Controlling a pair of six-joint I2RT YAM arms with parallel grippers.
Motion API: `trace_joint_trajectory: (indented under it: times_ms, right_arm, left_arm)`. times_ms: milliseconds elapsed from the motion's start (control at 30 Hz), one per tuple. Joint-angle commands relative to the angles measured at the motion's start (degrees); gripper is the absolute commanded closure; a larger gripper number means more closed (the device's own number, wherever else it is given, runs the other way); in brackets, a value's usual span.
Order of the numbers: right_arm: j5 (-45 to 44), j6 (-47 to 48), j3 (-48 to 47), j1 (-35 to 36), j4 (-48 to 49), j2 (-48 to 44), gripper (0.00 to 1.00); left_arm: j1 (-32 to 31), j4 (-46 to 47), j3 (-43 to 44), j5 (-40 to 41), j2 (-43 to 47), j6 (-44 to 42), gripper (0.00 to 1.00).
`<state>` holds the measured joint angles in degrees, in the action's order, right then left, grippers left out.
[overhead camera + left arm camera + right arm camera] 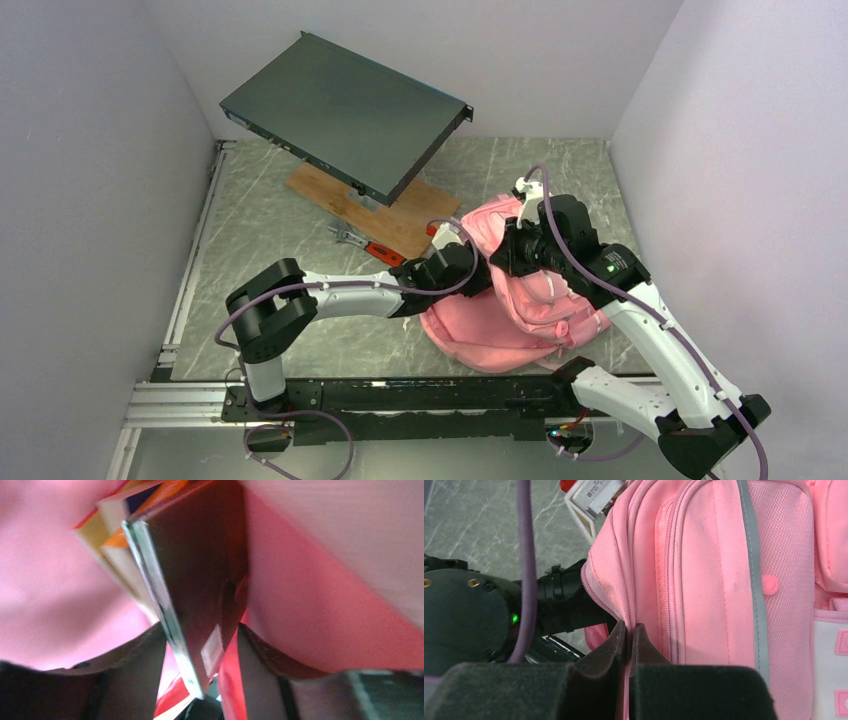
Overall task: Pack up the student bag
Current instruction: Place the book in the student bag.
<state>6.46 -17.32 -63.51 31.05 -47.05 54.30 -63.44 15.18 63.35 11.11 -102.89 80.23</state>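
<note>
Two fingers (616, 647) of the right gripper (629, 632) are pressed fully together on a fold of pink fabric at the lip of the zip opening of the student bag (714, 580). The lip is judged to be pulled up and back so that the mouth gapes for the other arm.

Left gripper (200, 630): set deep inside the bag, with pink lining on every side. Its fingers (125, 685) are stood roughly half apart, with books (200, 570) between them: a dark cover foremost, a red one beside it, orange and white ones behind. Both pads seem to be opening from the bundle, so a release is judged, though contact is not fully shown.

Bag: slumped on the tabletop (300, 215) toward its near right part, close to the near edge, its top raised between the two wrists. Insertion of the books is taken as the step in hand.

Far left corner: a dark flat case (345, 115) is propped over a wooden board (400, 215). A red-handled tool (375, 248) is laid by the board, apart from the work.
</note>
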Motion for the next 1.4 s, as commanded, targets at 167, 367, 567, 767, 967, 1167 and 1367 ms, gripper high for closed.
trace_joint_trajectory:
  times_ms: [167, 367, 567, 767, 967, 1167, 1367]
  right_arm:
    - [1.98, -0.38, 0.42, 0.68, 6.74, 0.09, 1.0]
    - [2.53, -0.53, 3.56, 0.68, 6.79, 0.56, 1.0]
    - [3.82, 1.32, 5.73, 0.68, 4.89, -2.0, 1.0]
    - [8.81, 1.7, 7.64, 0.68, 3.01, -3.07, 1.0]
    - [17.81, -2.48, 14.39, 0.76, 2.97, -3.32, 0.98]
    - [24.71, -13.14, 29.18, 0.86, 9.96, -4.86, 0.78]
    - [21.16, -13.9, 27.03, 0.85, 6.93, -5.03, 0.55]
  left_arm:
    - [0.59, -4.69, -6.08, -8.64, 11.29, -15.7, 0.18]
    - [0.6, -10.49, -7.85, -11.66, 18.33, -27.08, 0.13]
    - [0.68, -13.54, -19.27, -6.44, 32.02, -34.01, 0.24]
    - [2.34, -15.67, -26.67, -1.07, 36.67, -33.64, 0.17]
    - [5.09, -11.46, -24.69, -5.96, 28.22, -35.55, 0.23]
    - [6.33, -7.65, -24.46, -10.04, 24.24, -37.36, 0.66]
    - [7.47, -3.55, -27.83, -12.72, 25.99, -37.94, 0.83]
